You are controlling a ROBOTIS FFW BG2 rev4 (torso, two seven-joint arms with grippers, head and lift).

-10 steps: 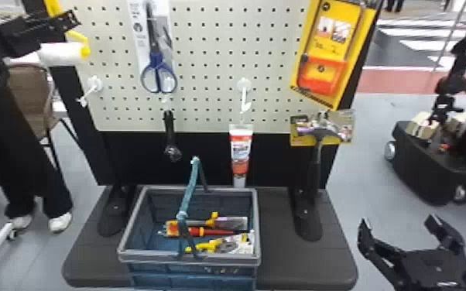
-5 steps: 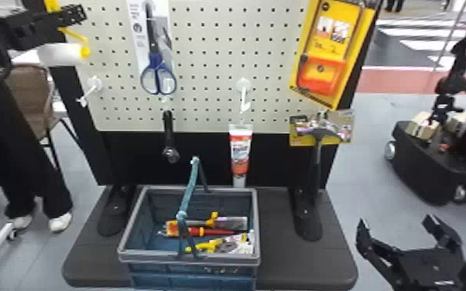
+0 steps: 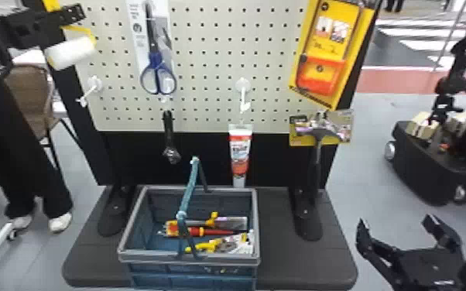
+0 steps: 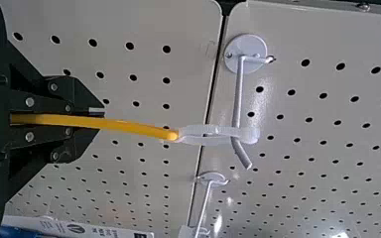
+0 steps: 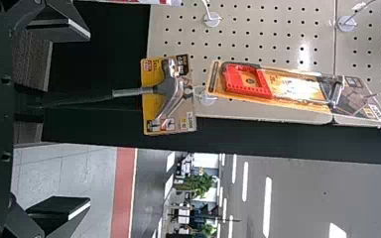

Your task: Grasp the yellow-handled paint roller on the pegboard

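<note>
The paint roller has a white sleeve point(image 3: 69, 52) and a yellow handle point(image 4: 134, 128). It is up at the pegboard's point(image 3: 213, 58) top left corner. My left gripper point(image 3: 65, 15) is shut on the yellow handle, as the left wrist view point(image 4: 96, 121) shows from close by. The handle's white end loop point(image 4: 218, 135) still lies against a white peg hook point(image 4: 238, 94). Low at the right, off the table's edge, my right gripper point(image 3: 396, 226) stands open with nothing in it point(image 5: 79, 119).
Blue scissors point(image 3: 158, 77), a tube point(image 3: 240, 153), a hammer point(image 3: 319, 133) and an orange-yellow saw pack point(image 3: 327, 58) hang on the board. A blue crate point(image 3: 189, 257) of tools sits on the black table point(image 3: 302, 267). A person's legs stand at the left.
My left gripper and the roller have shifted slightly to the right along the board. The right gripper has barely moved.
</note>
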